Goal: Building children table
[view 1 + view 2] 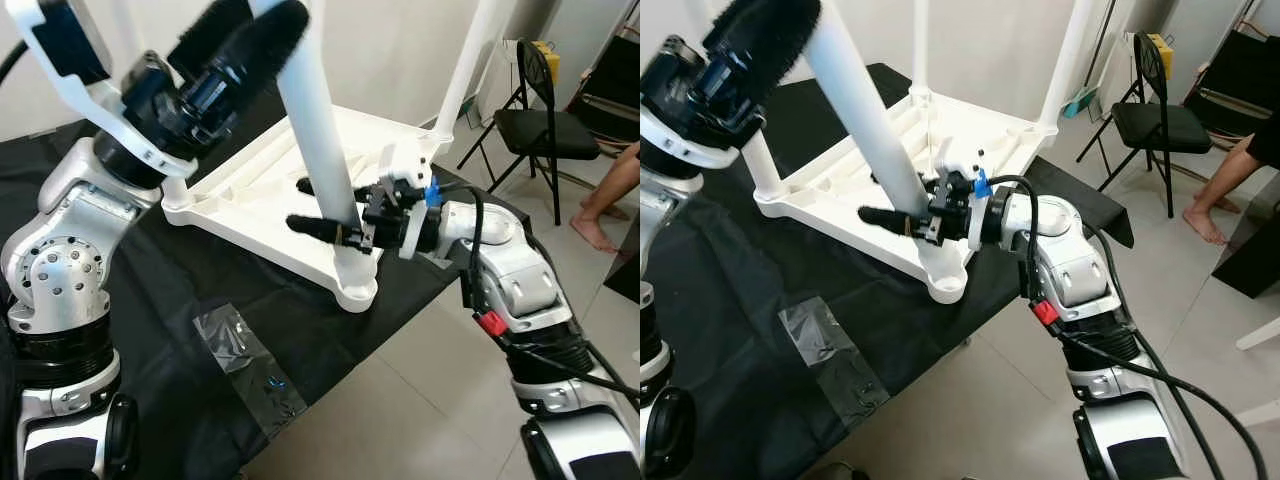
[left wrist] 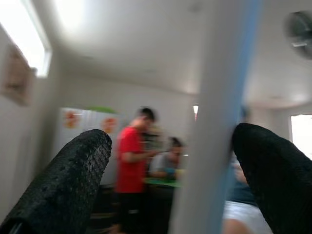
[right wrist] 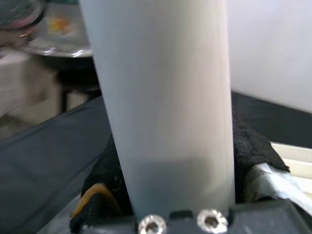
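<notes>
A white children's table [image 1: 250, 190] lies upside down on a black cloth, its legs pointing up. The near-corner leg [image 1: 320, 130] rises from its socket [image 1: 355, 290] at the cloth's front edge. My right gripper [image 1: 305, 205] is shut on this leg low down, just above the socket; in the right wrist view the leg [image 3: 161, 97] sits tight between the black fingers [image 3: 105, 175]. My left gripper [image 1: 250, 35] is high up at the same leg's top. In the left wrist view the leg [image 2: 214, 122] stands between its spread fingers [image 2: 68, 185], close against one of them.
A strip of clear tape lies on the black cloth [image 1: 180, 280] near the front edge. A black folding chair [image 1: 545, 120] stands at the right on the tile floor, with a person's leg [image 1: 610, 195] beside it. People stand in the room's background [image 2: 131, 161].
</notes>
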Motion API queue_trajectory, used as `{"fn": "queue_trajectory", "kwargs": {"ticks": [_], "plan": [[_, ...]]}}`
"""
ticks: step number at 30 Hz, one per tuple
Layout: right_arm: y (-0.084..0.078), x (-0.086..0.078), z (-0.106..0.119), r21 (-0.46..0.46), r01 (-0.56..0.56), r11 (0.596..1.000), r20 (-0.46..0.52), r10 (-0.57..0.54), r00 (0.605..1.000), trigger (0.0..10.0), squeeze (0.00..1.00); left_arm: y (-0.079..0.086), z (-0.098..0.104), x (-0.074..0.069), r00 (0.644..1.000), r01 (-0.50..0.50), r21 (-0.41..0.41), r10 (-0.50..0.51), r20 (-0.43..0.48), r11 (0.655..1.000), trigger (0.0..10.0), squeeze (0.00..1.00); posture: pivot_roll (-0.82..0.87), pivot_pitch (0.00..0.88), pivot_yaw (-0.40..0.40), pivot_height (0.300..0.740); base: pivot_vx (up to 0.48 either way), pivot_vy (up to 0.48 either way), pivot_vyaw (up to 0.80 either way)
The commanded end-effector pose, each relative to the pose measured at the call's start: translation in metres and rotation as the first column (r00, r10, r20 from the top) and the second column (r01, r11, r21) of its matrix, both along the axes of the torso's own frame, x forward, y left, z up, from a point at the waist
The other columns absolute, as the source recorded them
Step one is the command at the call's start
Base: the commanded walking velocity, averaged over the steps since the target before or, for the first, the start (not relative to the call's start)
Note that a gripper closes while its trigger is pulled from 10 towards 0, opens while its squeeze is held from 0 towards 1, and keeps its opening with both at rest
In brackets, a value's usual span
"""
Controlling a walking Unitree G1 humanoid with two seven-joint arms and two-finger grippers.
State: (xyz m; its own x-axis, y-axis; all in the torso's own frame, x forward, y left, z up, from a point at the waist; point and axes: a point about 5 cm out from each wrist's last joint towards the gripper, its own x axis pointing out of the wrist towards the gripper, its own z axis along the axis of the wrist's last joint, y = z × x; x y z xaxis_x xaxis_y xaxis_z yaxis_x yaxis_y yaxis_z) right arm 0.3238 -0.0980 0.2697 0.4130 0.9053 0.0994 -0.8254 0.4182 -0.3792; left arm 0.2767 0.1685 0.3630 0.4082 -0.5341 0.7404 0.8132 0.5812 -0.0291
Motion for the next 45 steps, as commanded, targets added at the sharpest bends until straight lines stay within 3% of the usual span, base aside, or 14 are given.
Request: {"fn": "queue_trajectory", "kwargs": {"ticks": [1, 8, 10, 12, 14, 16, 18, 19, 20, 21, 26, 28, 30, 45], "plan": [[-0.004, 0.003, 0.007, 0.042, 0.052, 0.998, 0.045, -0.054, 0.998, 0.0, 0.0, 0.013, -0.006, 0.007, 0.995, -0.096, -0.017, 0.095, -0.043, 0.995, 10.0, 1.0, -0.02, 0.066, -0.059, 0.74, 0.0, 0.0, 0.0], [-0.007, 0.022, 0.017, 0.2, 0.326, 0.924, 0.095, -0.349, 0.932, 0.0, 0.0, 0.04, -0.025, 0.013, 0.897, -0.414, 0.012, 0.41, -0.167, 0.91, 10.0, 1.0, -0.03, 0.062, -0.061, 0.74, 0.0, 0.0, 0.0], [-0.017, 0.031, 0.018, 0.222, 0.535, 0.815, 0.134, -0.569, 0.811, 0.0, 0.0, 0.046, -0.045, 0.014, 0.832, -0.506, 0.096, 0.514, -0.21, 0.857, 10.0, 1.0, -0.04, 0.062, -0.061, 0.74, 0.0, 0.0, 0.0], [-0.017, 0.031, 0.018, 0.222, 0.535, 0.815, 0.134, -0.569, 0.811, 0.0, 0.0, 0.046, -0.045, 0.014, 0.832, -0.506, 0.096, 0.514, -0.21, 0.857, 10.0, 1.0, -0.04, 0.062, -0.061, 0.74, 0.0, 0.0, 0.0], [-0.03, 0.033, 0.016, 0.262, 0.682, 0.683, 0.145, -0.727, 0.672, 0.0, 0.0, 0.038, -0.063, 0.018, 0.803, -0.518, 0.127, 0.532, -0.27, 0.846, 10.0, 0.99, -0.04, 0.064, -0.059, 0.74, 0.0, 0.0, 0.0], [-0.033, 0.033, 0.015, 0.282, 0.711, 0.645, 0.139, -0.76, 0.635, 0.0, 0.0, 0.034, -0.067, 0.019, 0.8, -0.513, 0.123, 0.525, -0.289, 0.849, 10.0, 0.99, -0.04, 0.064, -0.059, 0.74, 0.0, 0.0, 0.0], [-0.033, 0.033, 0.015, 0.282, 0.711, 0.645, 0.139, -0.76, 0.635, 0.0, 0.0, 0.034, -0.067, 0.019, 0.8, -0.513, 0.123, 0.525, -0.289, 0.849, 10.0, 0.99, -0.04, 0.064, -0.059, 0.74, 0.0, 0.0, 0.0], [-0.034, 0.032, 0.017, 0.307, 0.721, 0.621, 0.138, -0.779, 0.612, 0.0, 0.0, 0.03, -0.071, 0.02, 0.8, -0.506, 0.131, 0.521, -0.299, 0.853, 10.0, 0.53, -0.04, 0.067, -0.059, 0.74, 0.0, 0.0, 0.0], [-0.034, 0.032, 0.017, 0.307, 0.721, 0.621, 0.138, -0.779, 0.612, 0.0, 0.0, 0.03, -0.071, 0.02, 0.8, -0.506, 0.131, 0.521, -0.299, 0.853, 10.0, 0.53, -0.04, 0.067, -0.059, 0.74, 0.0, 0.0, 0.0], [-0.033, 0.028, 0.021, 0.371, 0.707, 0.602, 0.133, -0.788, 0.601, 0.4, 0.0, 0.023, -0.085, 0.017, 0.799, -0.484, 0.163, 0.51, -0.318, 0.86, 10.0, 0.0, -0.04, 0.073, -0.054, 0.74, 0.0, 0.0, 0.0], [-0.029, 0.021, 0.029, 0.479, 0.655, 0.583, 0.114, -0.782, 0.613, 2.1, 0.0, 0.012, -0.11, 0.01, 0.793, -0.442, 0.224, 0.495, -0.354, 0.868, 10.0, 0.0, -0.04, 0.074, -0.053, 0.74, 0.0, 0.0, 0.0], [-0.027, 0.018, 0.031, 0.517, 0.632, 0.577, 0.112, -0.778, 0.618, 4.3, 0.0, 0.007, -0.122, 0.007, 0.786, -0.425, 0.241, 0.488, -0.381, 0.873, 10.0, 0.0, -0.04, 0.079, -0.05, 0.74, 0.0, 0.0, 0.0], [-0.025, 0.016, 0.034, 0.554, 0.626, 0.55, 0.113, -0.794, 0.597, 10.0, 0.0, 0.003, -0.137, 0.001, 0.767, -0.414, 0.255, 0.486, -0.419, 0.874, 10.0, 0.0, -0.04, 0.083, -0.049, 0.74, 0.0, 0.0, 0.0], [-0.023, 0.015, 0.035, 0.576, 0.617, 0.536, 0.122, -0.803, 0.583, 10.0, 0.0, -0.01, -0.169, -0.013, 0.74, -0.363, 0.295, 0.466, -0.485, 0.884, 10.0, 0.0, -0.04, 0.088, -0.043, 0.74, 0.0, 0.0, 0.0]]}}
